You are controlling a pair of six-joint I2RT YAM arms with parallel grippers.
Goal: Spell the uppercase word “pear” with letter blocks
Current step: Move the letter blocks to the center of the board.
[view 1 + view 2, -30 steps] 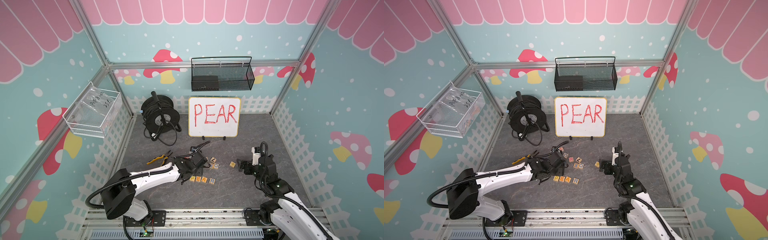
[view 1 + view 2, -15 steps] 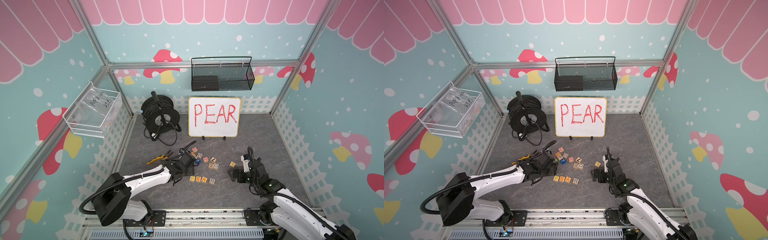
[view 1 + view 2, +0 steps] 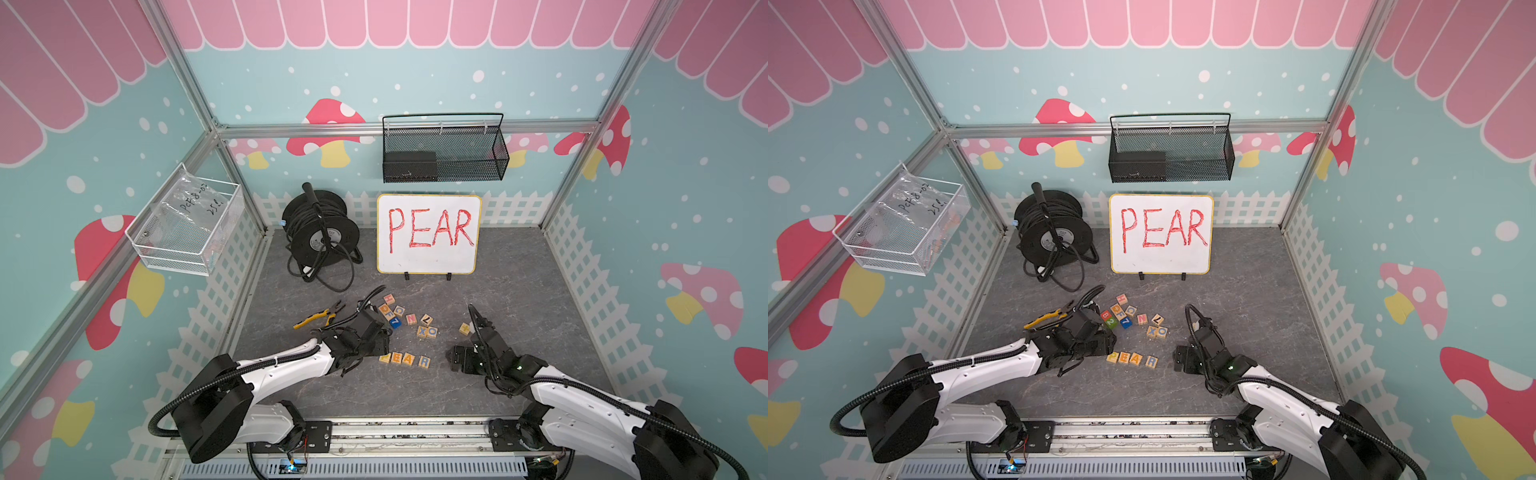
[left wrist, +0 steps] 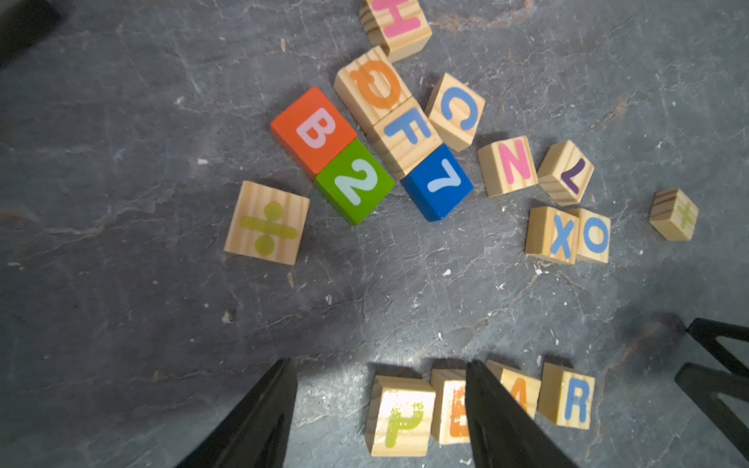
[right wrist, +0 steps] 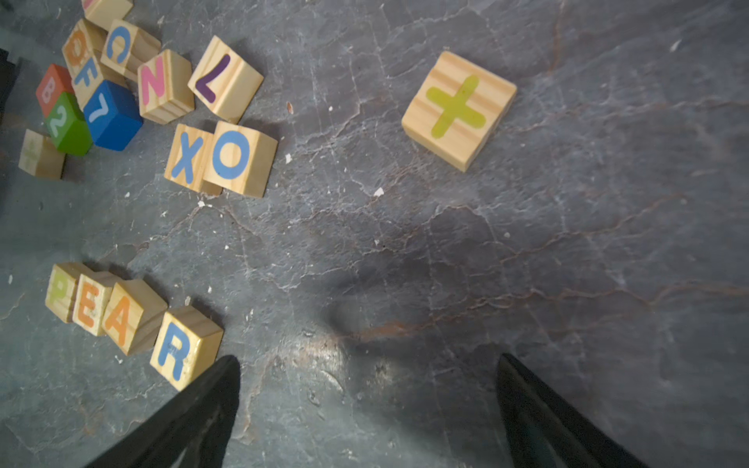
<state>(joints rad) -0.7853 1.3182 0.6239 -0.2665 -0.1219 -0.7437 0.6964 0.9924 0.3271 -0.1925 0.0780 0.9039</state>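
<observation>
**Letter blocks and grippers on the grey tabletop [image 3: 519, 299].** The letter blocks lie in one row toward the front edge, about midway between the side edges. From the robot's left they are the P block [image 4: 399, 417], E block [image 4: 448, 405], A block [image 5: 129, 316] and R block [image 4: 567, 399], all with capitals up. P, E and A touch side by side. R sits just beside A and is turned slightly out of line.

The left gripper [image 4: 379, 362] hangs at the P end of the row, its jaws spread wider than one block. In the left wrist view the P block shows between the fingers, and one finger [image 4: 498, 413] covers part of E. Contact cannot be told. The right gripper [image 5: 364, 360] hangs just beside the R end, jaws spread over bare tabletop.

Behind the row, nearer the centre, lies a loose cluster of other blocks [image 4: 409, 137]. A plus-sign block [image 5: 458, 109] sits apart from it, toward the right edge. A whiteboard [image 3: 429, 234] lettered PEAR stands near the back edge, and a cable reel [image 3: 322, 232] sits toward the back-left corner. Yellow-handled pliers [image 3: 318, 319] lie on the left edge's side of the cluster.
</observation>
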